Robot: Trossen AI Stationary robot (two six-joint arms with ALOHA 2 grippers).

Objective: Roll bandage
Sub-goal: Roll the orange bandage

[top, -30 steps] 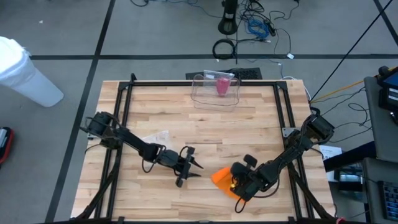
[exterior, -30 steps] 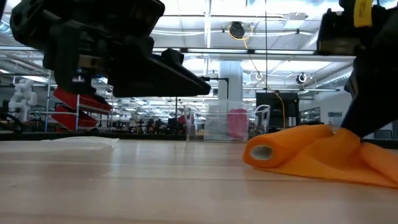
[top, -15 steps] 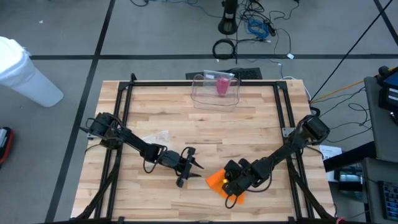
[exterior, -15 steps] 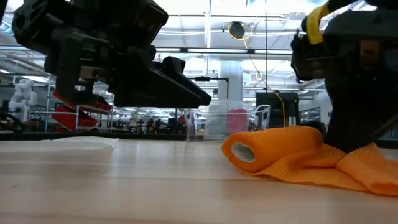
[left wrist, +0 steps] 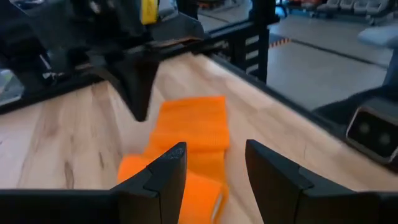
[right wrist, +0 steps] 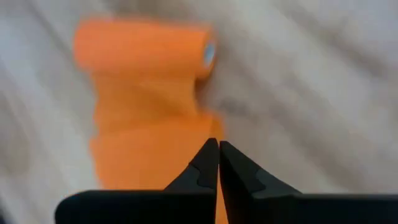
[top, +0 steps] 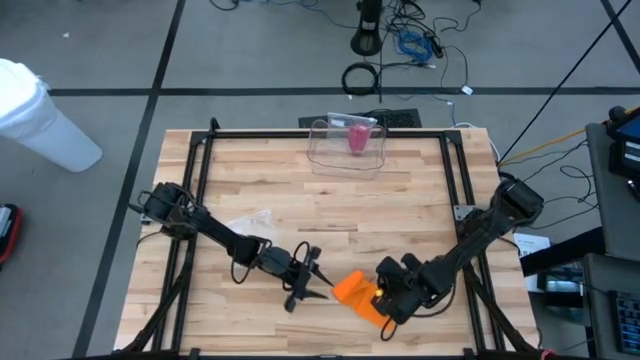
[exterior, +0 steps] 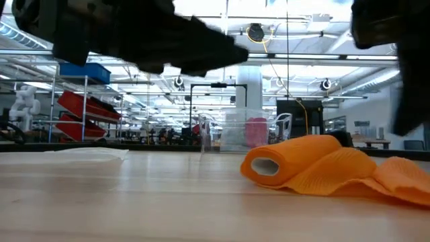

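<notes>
orange bandage point(top: 357, 292), partly rolled, loose tail flat on table point(top: 400, 200)

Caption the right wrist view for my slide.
Shut right claw hovers over the loose tail of a part-rolled orange bandage.

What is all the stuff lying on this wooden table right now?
Bandage: one, orange, partly rolled with a loose tail, near the table's front edge between the two arms.
Clear box: one, see-through, at the middle of the back edge.
Pink item: one, inside the clear box.
Clear wrapper: one, see-through, left of centre, beside the left arm.
Table: one, light wood with a black frame.
Left tool: one, dark, fingers open, just left of the bandage.
Right tool: one, dark, fingers shut, above the bandage's loose tail.
</notes>
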